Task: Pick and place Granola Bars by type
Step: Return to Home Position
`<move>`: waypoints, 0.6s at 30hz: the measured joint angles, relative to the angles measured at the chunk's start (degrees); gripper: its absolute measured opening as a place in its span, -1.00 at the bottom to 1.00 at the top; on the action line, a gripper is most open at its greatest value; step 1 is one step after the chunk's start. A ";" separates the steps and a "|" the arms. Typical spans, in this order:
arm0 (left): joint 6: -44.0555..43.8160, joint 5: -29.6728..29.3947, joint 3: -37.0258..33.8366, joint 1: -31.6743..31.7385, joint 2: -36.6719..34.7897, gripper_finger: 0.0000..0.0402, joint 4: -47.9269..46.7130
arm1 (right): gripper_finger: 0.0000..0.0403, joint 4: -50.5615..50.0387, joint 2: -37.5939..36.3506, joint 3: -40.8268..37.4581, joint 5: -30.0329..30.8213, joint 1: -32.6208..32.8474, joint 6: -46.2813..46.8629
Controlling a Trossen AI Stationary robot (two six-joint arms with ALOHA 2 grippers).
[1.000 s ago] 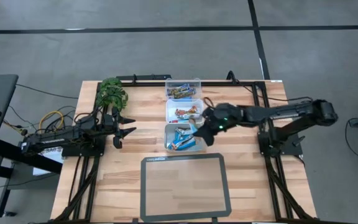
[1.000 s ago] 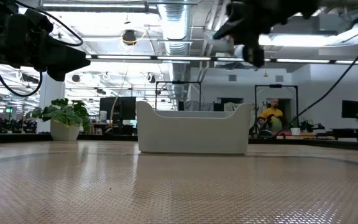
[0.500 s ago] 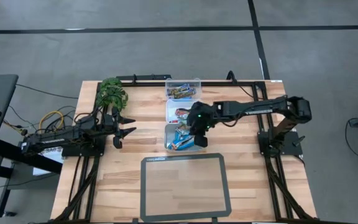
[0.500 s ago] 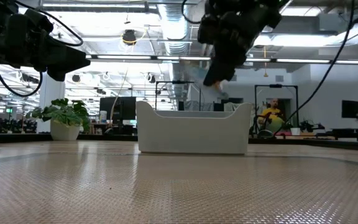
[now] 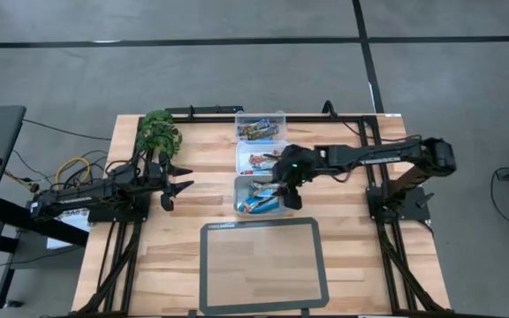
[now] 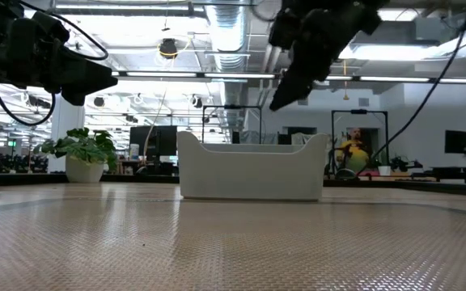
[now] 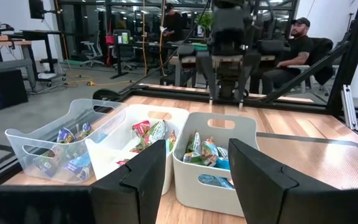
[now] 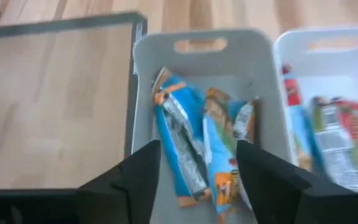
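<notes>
While the right arm stretches in from the right edge of the high view, the right gripper (image 5: 284, 191) hangs over the lowest of three containers set in a column at the centre of the frame. Its fingers are spread with nothing pinched between them. That pale grey bin (image 5: 238, 201) holds the blue granola bars (image 8: 188, 146), which lie loose in a heap directly under the gripper in the right wrist view. Touching it, just above in the high view, the white bin (image 5: 239, 159) holds the red and green granola bars (image 5: 262, 161). Above that again, the clear tub (image 5: 261, 115) holds a few darker-wrapped bars (image 5: 256, 131). In the low view, the right gripper is in the upper centre, above the rim of the pale grey bin and not touching it. The left gripper (image 5: 180, 177) sits left of centre in the high view, well apart from the containers, aimed at them with its fingers spread and empty. A potted plant (image 5: 159, 132) stands at the upper left corner of the counter (image 5: 201, 163), and a dark-framed mat (image 5: 263, 225) lies at its lower centre.
</notes>
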 joint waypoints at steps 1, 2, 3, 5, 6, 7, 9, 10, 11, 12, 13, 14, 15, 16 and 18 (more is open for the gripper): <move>0.00 0.00 0.01 -0.01 0.02 -0.17 0.00 | 0.03 1.46 -1.73 -1.62 1.17 0.32 -0.01; 0.02 0.00 0.00 0.00 0.02 -0.17 0.02 | 0.06 2.59 -3.63 -3.27 2.59 0.72 0.00; 0.02 0.00 0.02 0.00 0.00 -0.17 0.02 | 0.08 4.05 -5.63 -4.91 4.31 1.12 0.01; 0.00 0.02 0.01 0.00 0.02 -0.17 0.01 | 0.11 4.82 -10.42 -8.27 6.32 1.94 1.28; 0.00 0.01 0.01 -0.01 0.02 -0.17 0.02 | 0.12 5.51 -12.98 -9.97 6.58 2.43 3.69; 0.02 0.02 0.00 -0.01 0.00 -0.17 0.00 | 0.12 6.74 -15.70 -11.89 6.72 2.88 6.11; 0.02 0.02 0.00 -0.02 0.00 -0.17 0.02 | 0.12 10.64 -21.06 -15.84 6.76 3.62 10.04; 0.00 0.02 0.02 0.00 0.00 -0.17 0.00 | 0.12 12.71 -23.76 -17.95 6.80 4.12 11.45; 0.00 0.02 0.00 0.00 0.02 -0.17 0.00 | 0.12 14.65 -26.44 -20.09 6.82 4.68 12.07; 0.02 0.02 0.01 -0.01 0.01 -0.17 0.01 | 0.12 16.85 -29.11 -22.29 6.81 5.35 12.09; 0.02 0.02 0.00 0.00 0.00 -0.17 0.01 | 0.11 18.79 -31.66 -24.38 6.83 6.18 11.92; 0.01 0.02 0.01 -0.01 0.01 -0.17 0.00 | 0.11 20.91 -34.27 -26.54 6.81 7.02 11.51; 0.00 0.02 0.00 0.00 0.02 -0.17 0.01 | 0.11 23.02 -36.72 -28.71 6.75 7.79 10.86; 0.00 0.02 0.00 0.00 0.02 -0.17 0.00 | 0.11 25.17 -38.95 -30.84 6.61 8.58 10.43; 0.02 0.02 0.00 -0.02 0.00 -0.17 0.00 | 0.11 28.82 -43.18 -35.08 6.61 10.00 10.15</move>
